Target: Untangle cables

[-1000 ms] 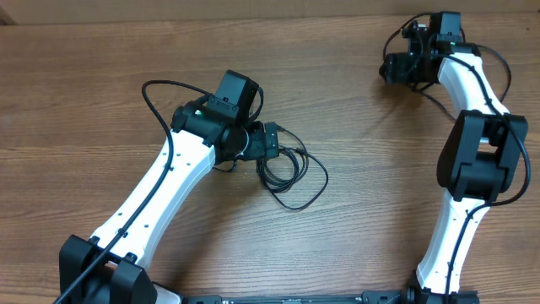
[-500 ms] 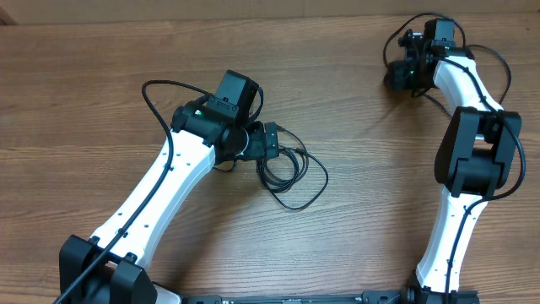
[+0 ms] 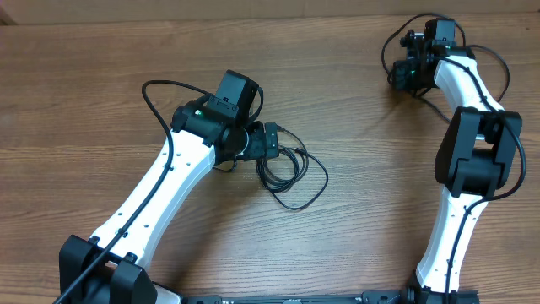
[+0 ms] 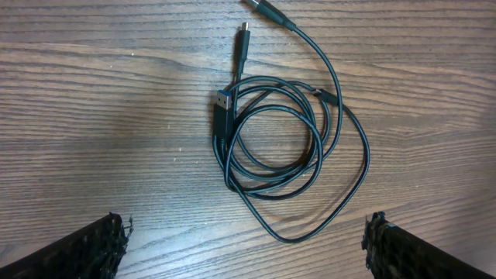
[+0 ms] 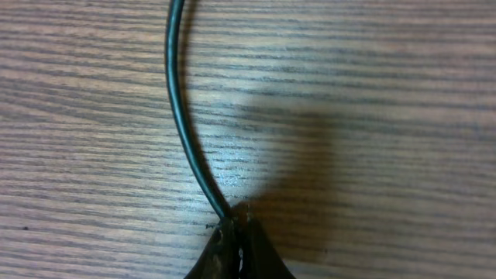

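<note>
From overhead, we see the cable coil (image 3: 263, 173) on the wooden table (image 3: 354, 236), a little right of centre. It lies just beside the left gripper (image 3: 277, 145), on its near-right side. The right gripper (image 3: 403, 74) sits at the far right of the table, well apart from the coil, so the left arm is clearly the nearer one. We cannot read either pair of jaws from this height.

In the left wrist view, the left gripper (image 4: 246, 225) has its jaws spread wide and holds nothing. The cable coil (image 4: 226, 155) lies flat in the span between the two fingers, just beyond their tips. Its loops overlap in a rough ring. The USB plug (image 4: 223, 105) lies on the ring's left side, long axis running straight away from the jaws. A smaller plug (image 4: 244, 31) points the same way, farther out.

In the right wrist view, the right gripper (image 5: 236, 232) is closed tight, its tips pinching a single cable (image 5: 180, 116) partway along its length. That cable runs away from the jaws across the wood, curving slightly left. We judge that the next grasp on the coil falls to the left arm.
</note>
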Controlling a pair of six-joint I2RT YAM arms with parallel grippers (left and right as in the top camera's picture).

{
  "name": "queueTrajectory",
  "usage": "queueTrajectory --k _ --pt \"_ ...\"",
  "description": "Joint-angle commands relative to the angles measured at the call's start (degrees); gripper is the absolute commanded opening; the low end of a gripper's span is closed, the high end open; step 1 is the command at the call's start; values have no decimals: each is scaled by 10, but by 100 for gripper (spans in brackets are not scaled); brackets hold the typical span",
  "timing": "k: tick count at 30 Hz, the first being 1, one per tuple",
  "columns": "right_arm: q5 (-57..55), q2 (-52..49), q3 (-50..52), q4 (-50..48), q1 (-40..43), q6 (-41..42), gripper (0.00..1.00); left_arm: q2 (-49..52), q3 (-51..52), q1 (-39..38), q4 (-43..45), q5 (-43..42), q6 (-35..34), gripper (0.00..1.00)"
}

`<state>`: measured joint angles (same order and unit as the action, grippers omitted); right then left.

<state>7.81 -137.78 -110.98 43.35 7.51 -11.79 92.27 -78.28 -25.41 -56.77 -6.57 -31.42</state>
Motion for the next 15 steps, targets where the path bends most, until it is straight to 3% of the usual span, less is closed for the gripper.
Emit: queueTrajectory --k 1,15 --pt "-2 24 -24 10 2 52 4 0 1 3 1 8 -3 99" --pt "-1 171 -35 17 2 75 4 0 1 3 1 8 -3 100"
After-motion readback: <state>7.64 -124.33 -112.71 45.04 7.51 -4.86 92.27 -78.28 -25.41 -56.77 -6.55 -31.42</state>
